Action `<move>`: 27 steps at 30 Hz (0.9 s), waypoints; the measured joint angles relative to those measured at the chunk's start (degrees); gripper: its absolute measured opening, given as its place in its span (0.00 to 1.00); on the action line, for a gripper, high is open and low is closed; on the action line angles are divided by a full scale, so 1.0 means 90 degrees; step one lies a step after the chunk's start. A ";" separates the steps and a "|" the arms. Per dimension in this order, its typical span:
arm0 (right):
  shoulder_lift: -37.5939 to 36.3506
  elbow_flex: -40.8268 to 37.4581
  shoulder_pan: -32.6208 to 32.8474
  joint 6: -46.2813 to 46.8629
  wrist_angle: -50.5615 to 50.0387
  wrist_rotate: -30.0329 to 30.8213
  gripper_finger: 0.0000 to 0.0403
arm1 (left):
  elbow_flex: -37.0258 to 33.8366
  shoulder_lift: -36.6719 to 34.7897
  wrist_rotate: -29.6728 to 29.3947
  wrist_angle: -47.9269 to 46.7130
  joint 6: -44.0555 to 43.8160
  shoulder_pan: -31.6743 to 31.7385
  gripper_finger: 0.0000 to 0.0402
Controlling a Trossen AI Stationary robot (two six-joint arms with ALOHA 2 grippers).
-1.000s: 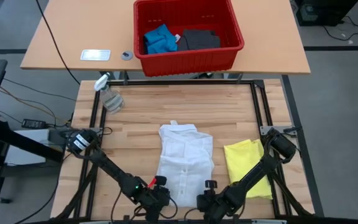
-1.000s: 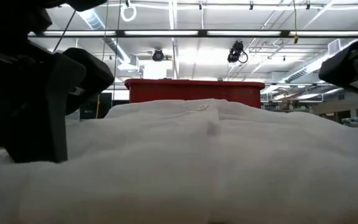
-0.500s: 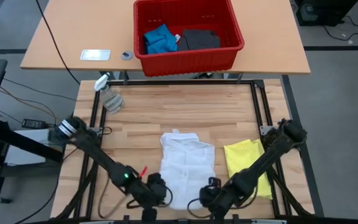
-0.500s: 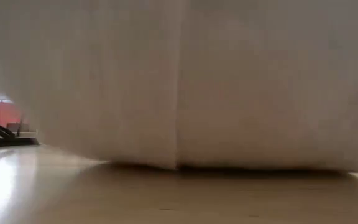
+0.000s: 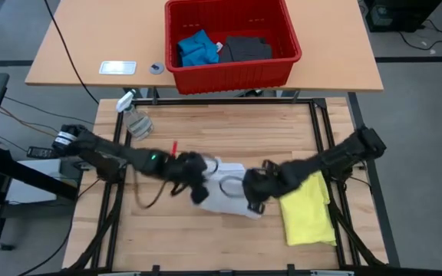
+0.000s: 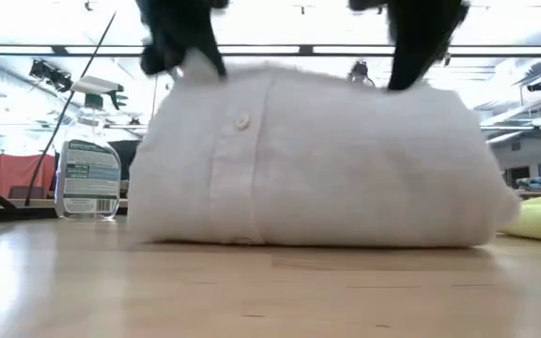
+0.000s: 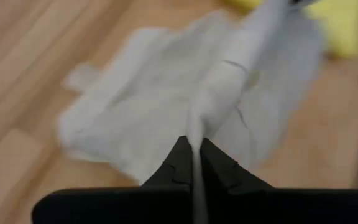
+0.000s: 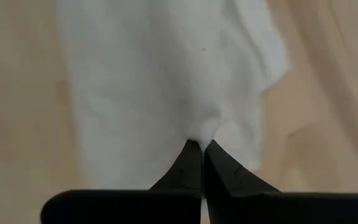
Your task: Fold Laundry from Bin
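The white shirt (image 5: pixel 225 184) lies mid-table, doubled over on itself, its lower layer on the wood; the low view shows its button strip (image 6: pixel 240 122). My left gripper (image 5: pixel 199 188) is shut on the shirt's left side and my right gripper (image 5: pixel 253 199) on its right side, both above the cloth. The yellow T-shirt (image 5: pixel 307 211) lies flat on the table to the right. The red bin (image 5: pixel 282 67) stands on the tan table beyond, with the blue piece (image 5: pixel 196 47) and the dark grey piece (image 5: pixel 245 47) inside. My left gripper pinches an edge of the white shirt (image 7: pixel 195 127) between its two fingers, slanting down from the table's left. The cloth runs from the fingers as a raised ridge toward the other gripper, and the rest lies on the table. My right gripper pinches a small bunch of the shirt's cloth (image 8: pixel 201 132) between its two fingers, pointing steeply down. The cloth hangs away below the fingers onto the layer on the table.
A clear spray bottle (image 5: pixel 134 119) stands at the table's far left. A dark frame rail (image 5: pixel 317 130) runs along the table's sides. Bare wood lies at the near edge (image 5: pixel 206 245) and between the shirt and the far rail.
Both grippers have taken hold of the shirt's near hem, risen and gone toward the table's far edge. The near half of the shirt has been lifted and folded over the far half, which stayed on the table.
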 joint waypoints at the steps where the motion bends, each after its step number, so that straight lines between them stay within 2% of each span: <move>1: 0.0025 -0.0135 -0.0246 -0.0245 0.0063 -0.0095 0.01 | -0.0086 0.0057 0.0135 -0.0040 0.0054 0.0269 0.02; 4: 0.0057 -0.0688 -0.0938 -0.0720 0.0545 -0.0364 0.01 | -0.0479 0.0239 0.0565 0.0072 0.0282 0.0960 0.02; 7: 0.0058 -0.1301 -0.1504 -0.0705 0.1127 -0.0454 0.01 | -0.0821 0.0305 0.0903 0.0546 0.0526 0.1499 0.02; 12: 0.0042 -0.1876 -0.2018 -0.0687 0.1665 -0.0804 0.02 | -0.1331 0.0350 0.1257 0.1755 0.0808 0.2060 0.07; 14: 0.0042 -0.1945 -0.2118 -0.0670 0.1612 -0.0818 0.05 | -0.1454 0.0360 0.1295 0.2198 0.0841 0.2188 0.09; 17: -0.0013 -0.1944 -0.2197 -0.0530 0.1465 -0.0497 0.14 | -0.1514 0.0366 0.1342 0.2242 0.0846 0.2343 0.15; 23: -0.0523 -0.1943 -0.2243 0.0080 0.1403 0.0814 0.31 | -0.1502 0.0248 0.1331 0.2282 0.0832 0.2582 0.25; 27: -0.0872 -0.1941 -0.2257 -0.0215 0.2024 0.0715 0.34 | -0.1485 0.0081 0.1748 0.2459 0.0825 0.2596 0.27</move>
